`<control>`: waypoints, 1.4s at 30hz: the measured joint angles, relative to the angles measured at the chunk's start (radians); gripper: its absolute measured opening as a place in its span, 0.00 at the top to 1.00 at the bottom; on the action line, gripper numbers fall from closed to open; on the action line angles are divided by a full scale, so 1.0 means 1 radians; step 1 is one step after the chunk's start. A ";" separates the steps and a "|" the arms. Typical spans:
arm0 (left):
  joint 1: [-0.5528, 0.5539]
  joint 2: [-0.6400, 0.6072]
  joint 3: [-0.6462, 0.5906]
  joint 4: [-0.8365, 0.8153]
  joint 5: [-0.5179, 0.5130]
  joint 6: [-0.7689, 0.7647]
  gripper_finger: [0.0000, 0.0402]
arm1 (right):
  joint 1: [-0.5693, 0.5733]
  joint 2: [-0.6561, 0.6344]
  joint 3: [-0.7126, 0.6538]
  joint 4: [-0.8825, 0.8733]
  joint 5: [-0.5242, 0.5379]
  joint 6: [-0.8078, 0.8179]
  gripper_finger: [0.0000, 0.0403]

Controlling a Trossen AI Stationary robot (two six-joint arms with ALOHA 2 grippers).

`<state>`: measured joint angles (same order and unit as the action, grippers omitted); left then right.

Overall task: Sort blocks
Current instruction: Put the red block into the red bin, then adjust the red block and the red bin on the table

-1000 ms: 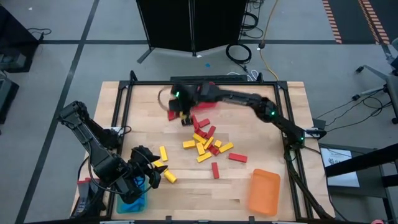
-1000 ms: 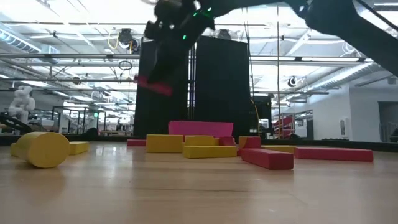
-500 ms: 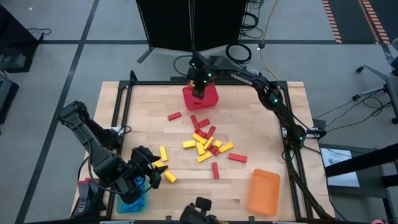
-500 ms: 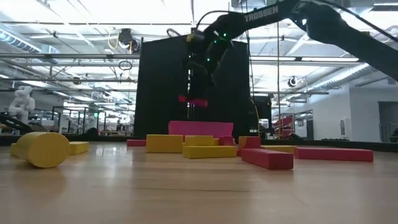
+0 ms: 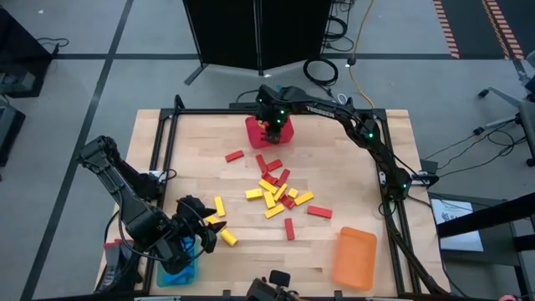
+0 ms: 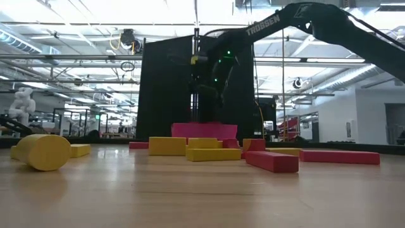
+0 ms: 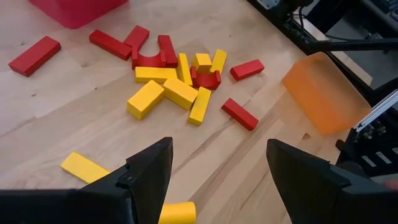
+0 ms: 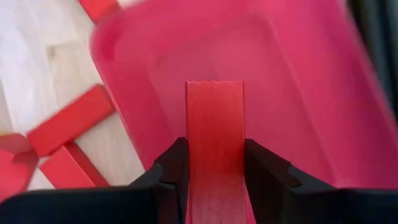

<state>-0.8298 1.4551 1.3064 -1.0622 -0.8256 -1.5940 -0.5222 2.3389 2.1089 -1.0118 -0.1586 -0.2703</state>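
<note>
Our right hand (image 8: 214,180) is clamped on a red block (image 8: 214,137), poised over the red bin (image 5: 267,134) at the tabletop's far edge. We judge this the drop step; next we must part the fingers so it falls inside. The remaining blocks (image 5: 276,194) lie mid-tabletop. Our left hand (image 7: 217,171) waits, fingers apart, near the front-left corner.

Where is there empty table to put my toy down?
Bare wood lies between the block pile and the table's left rail, and between the pile and the orange bin. The pile itself is crowded, and so is the red bin under the right pincer.
</note>
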 joint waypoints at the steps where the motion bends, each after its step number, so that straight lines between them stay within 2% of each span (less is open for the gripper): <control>1: 0.002 0.000 0.000 0.000 -0.001 0.000 0.34 | 0.000 0.000 -0.007 -0.001 0.000 0.000 0.75; 3: 0.007 0.000 0.000 0.000 -0.002 0.000 0.34 | 0.000 0.000 -0.011 0.004 0.001 0.005 0.70; 7: 0.027 0.000 0.000 0.000 -0.002 0.003 0.34 | 0.002 0.000 -0.010 0.009 0.033 0.028 0.49; 9: 0.035 0.000 0.000 -0.001 -0.002 0.003 0.34 | 0.004 -0.003 -0.010 0.006 0.058 0.032 0.41; 14: 0.043 0.000 0.000 -0.002 -0.002 0.007 0.34 | 0.014 -0.024 -0.009 0.012 0.092 0.027 0.36; 17: 0.043 0.000 0.000 -0.001 -0.002 0.007 0.34 | 0.033 -0.058 0.005 0.016 0.098 0.043 0.41; 20: 0.043 0.000 0.000 -0.002 -0.002 0.008 0.34 | 0.076 -0.099 0.044 0.050 0.122 0.061 0.52; 23: 0.043 0.000 0.000 -0.002 -0.002 0.010 0.34 | 0.133 -0.107 0.087 0.096 0.178 0.088 0.73; 25: 0.043 0.000 0.000 -0.002 -0.002 0.010 0.34 | 0.171 -0.092 0.105 0.129 0.188 0.090 0.90; 26: 0.043 0.000 0.000 -0.002 -0.002 0.010 0.34 | 0.189 -0.085 0.106 0.167 0.188 0.092 0.95; 30: 0.043 0.000 0.000 0.001 -0.006 0.005 0.34 | 0.232 -0.046 0.106 0.294 0.196 0.229 0.99; 35: 0.043 0.000 0.000 0.011 -0.006 0.003 0.34 | 0.219 0.014 0.106 0.420 0.196 0.447 1.00; 42: 0.043 0.000 0.000 0.043 -0.007 0.003 0.34 | 0.215 0.113 0.106 0.485 0.187 0.596 1.00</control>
<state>-0.7864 1.4551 1.3060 -1.0193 -0.8326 -1.5906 -0.3073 2.4515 2.2154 -0.5264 0.0285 0.3258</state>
